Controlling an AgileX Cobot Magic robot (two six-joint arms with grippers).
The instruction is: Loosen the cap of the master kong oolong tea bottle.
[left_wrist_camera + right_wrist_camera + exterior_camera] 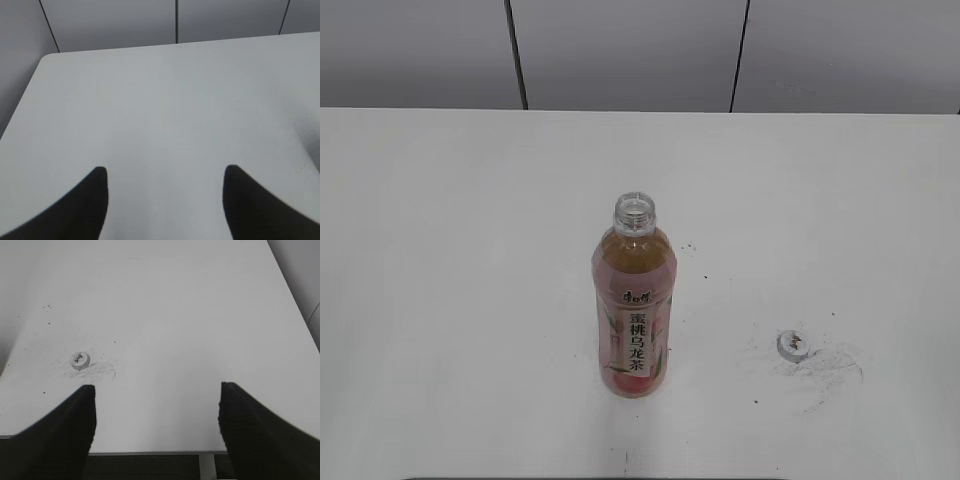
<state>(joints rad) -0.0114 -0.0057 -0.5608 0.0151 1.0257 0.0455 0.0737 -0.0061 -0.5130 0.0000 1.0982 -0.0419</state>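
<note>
The master kong oolong tea bottle (633, 305) stands upright on the white table, its clear threaded neck bare and open at the top. The small white cap (793, 344) lies flat on the table to the bottle's right, apart from it; it also shows in the right wrist view (80, 360). My left gripper (165, 175) is open and empty over bare table. My right gripper (156, 390) is open and empty near the table's front edge, with the cap ahead of it to the left. Neither gripper shows in the exterior view.
The white table (440, 250) carries dark scuff marks (830, 365) around the cap. Grey wall panels (620, 50) stand behind the table's far edge. The table's front edge (150, 452) shows in the right wrist view.
</note>
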